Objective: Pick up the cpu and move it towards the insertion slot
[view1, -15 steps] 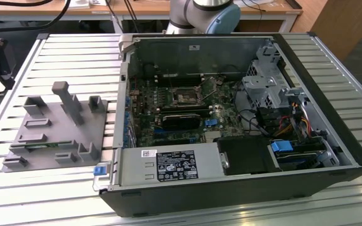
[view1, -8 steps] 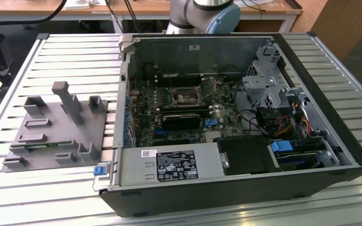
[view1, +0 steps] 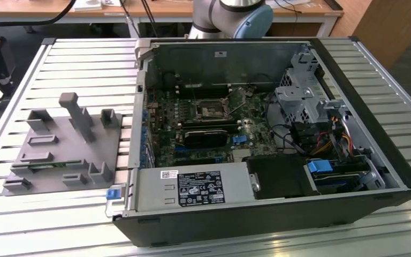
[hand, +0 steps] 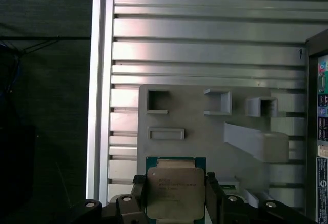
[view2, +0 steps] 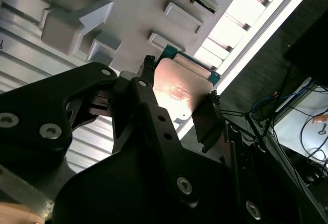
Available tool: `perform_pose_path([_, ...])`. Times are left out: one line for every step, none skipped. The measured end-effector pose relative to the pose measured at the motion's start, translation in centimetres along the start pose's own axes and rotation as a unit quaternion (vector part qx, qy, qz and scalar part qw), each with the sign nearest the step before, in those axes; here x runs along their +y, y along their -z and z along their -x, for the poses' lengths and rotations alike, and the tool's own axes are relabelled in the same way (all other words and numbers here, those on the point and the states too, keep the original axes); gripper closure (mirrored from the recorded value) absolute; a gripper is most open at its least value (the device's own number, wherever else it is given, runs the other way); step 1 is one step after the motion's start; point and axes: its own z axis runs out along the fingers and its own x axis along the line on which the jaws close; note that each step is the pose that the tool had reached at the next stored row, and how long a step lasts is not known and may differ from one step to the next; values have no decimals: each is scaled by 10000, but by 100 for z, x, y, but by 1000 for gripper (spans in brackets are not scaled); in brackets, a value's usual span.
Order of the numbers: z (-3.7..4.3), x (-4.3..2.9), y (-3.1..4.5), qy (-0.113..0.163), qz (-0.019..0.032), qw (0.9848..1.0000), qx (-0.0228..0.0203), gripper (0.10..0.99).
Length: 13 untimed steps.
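The cpu (hand: 173, 193) is a flat square chip with a silvery top and a green rim, gripped on two opposite edges by the black fingers (hand: 212, 196) of my gripper (hand: 174, 197). It hangs well above the grey parts holder (hand: 205, 131), clear of its surface. In the second wrist view the cpu (view2: 177, 88) glints between the same fingers of the gripper (view2: 179, 100). The insertion slot (view1: 209, 110), a square socket with a dark centre and metal frame, lies on the motherboard inside the open computer case (view1: 377, 160).
The grey parts holder (view1: 62, 144) with raised pegs and pockets lies on the slatted aluminium table (view1: 84, 69), at the exterior view's left of the case. The arm's base (view1: 234, 16) stands behind the case. Drive cages and cables fill the case's right side.
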Motion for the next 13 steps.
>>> perform_pose_path([4, 0, 4, 0, 0, 10000, 0, 545])
perform_pose_path([7, 0, 10, 0, 0, 10000, 0, 545])
perform_pose_path([8, 1, 18, 0, 0, 10000, 0, 545])
perform_pose_path([9, 2, 27, 0, 0, 10000, 0, 545])
perform_pose_path([9, 2, 38, 0, 0, 10000, 0, 545])
perform_pose_path([9, 3, 51, 0, 0, 10000, 0, 545])
perform_pose_path([10, 4, 64, 0, 0, 10000, 0, 545])
perform_pose_path([10, 5, 79, 1, 0, 10000, 0, 545])
perform_pose_path([10, 6, 95, 1, 0, 10000, 0, 545])
perform_pose_path([10, 8, 114, 0, 0, 10000, 0, 545])
perform_pose_path([10, 9, 132, 0, 0, 10000, 0, 545])
perform_pose_path([10, 11, 151, 0, 0, 10000, 0, 545])
perform_pose_path([10, 12, 171, 0, 0, 10000, 0, 545])
